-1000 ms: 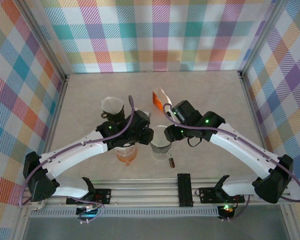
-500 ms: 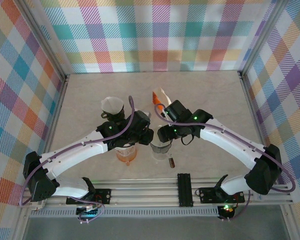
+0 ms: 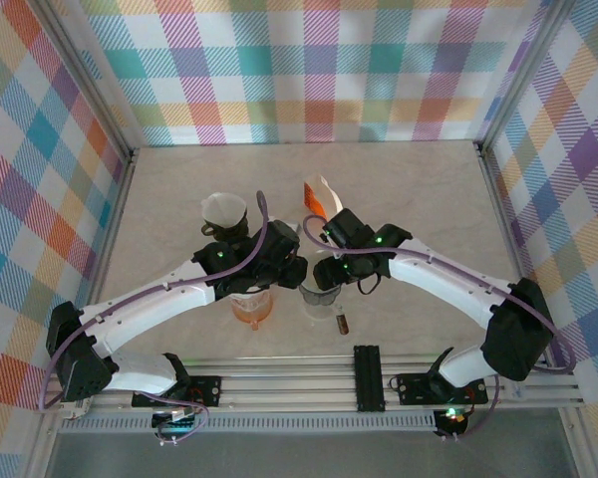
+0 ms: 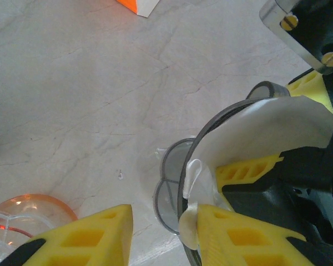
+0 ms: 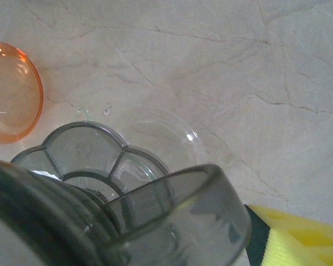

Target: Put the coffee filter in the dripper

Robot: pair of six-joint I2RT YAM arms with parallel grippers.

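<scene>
Both arms crowd the smoke-grey glass dripper, where the white paper coffee filter already sits inside the cone, its folded seam poking above the rim. The left gripper hangs with jaws apart just beside the dripper, one yellow finger touching that seam. The right gripper stands over the dripper's rim; its jaws are open and clamp nothing. The filter looks feather-light, limp and easily creased, best pinched at the seam or top edge. The dripper is probably hard, slick and breakable. How deep the paper seats in the cone is hidden behind the fingers.
</scene>
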